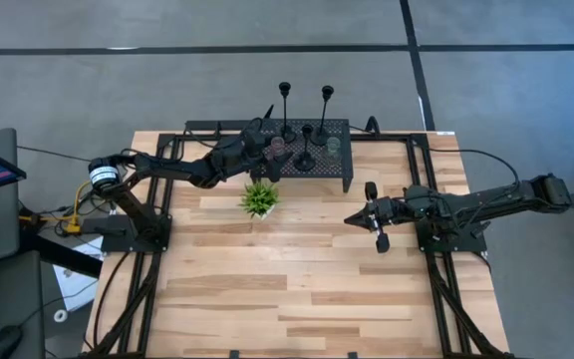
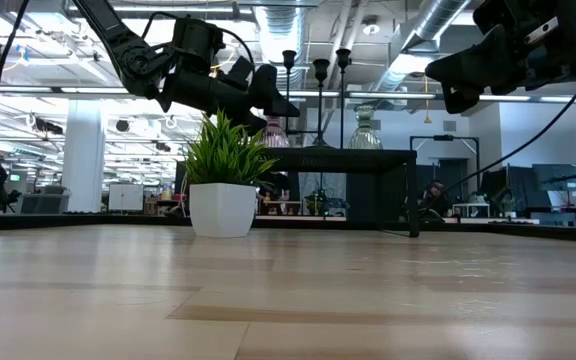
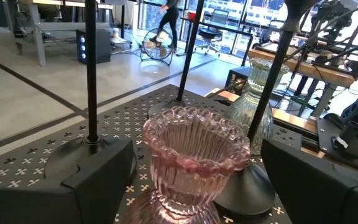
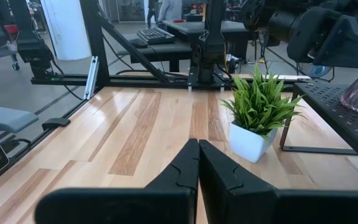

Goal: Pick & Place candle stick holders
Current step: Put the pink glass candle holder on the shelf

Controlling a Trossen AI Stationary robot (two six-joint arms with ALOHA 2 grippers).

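Observation:
Three slim black candle stick holders (image 1: 285, 108) (image 1: 325, 108) (image 1: 307, 150) stand by their round bases on the black mesh rack (image 1: 342, 170) at the table's far middle. A pinkish glass cup (image 3: 194, 134) and a greenish glass cup (image 3: 257, 87) stand upright on the rack too. My left gripper (image 3: 194, 152) is open at rack height. Its two fingers (image 3: 86, 177) stand on either side of the pinkish cup (image 1: 278, 146), with a gap on both sides. My right gripper (image 4: 197, 162) is shut and empty, hovering right of the table's middle (image 1: 352, 217).
A small green plant in a white pot (image 1: 259, 197) stands on the wood just in front of the rack, below my left arm. One holder's round base (image 3: 247, 186) sits close beside the pinkish cup. Bare wooden table (image 1: 287, 289) lies toward the near edge.

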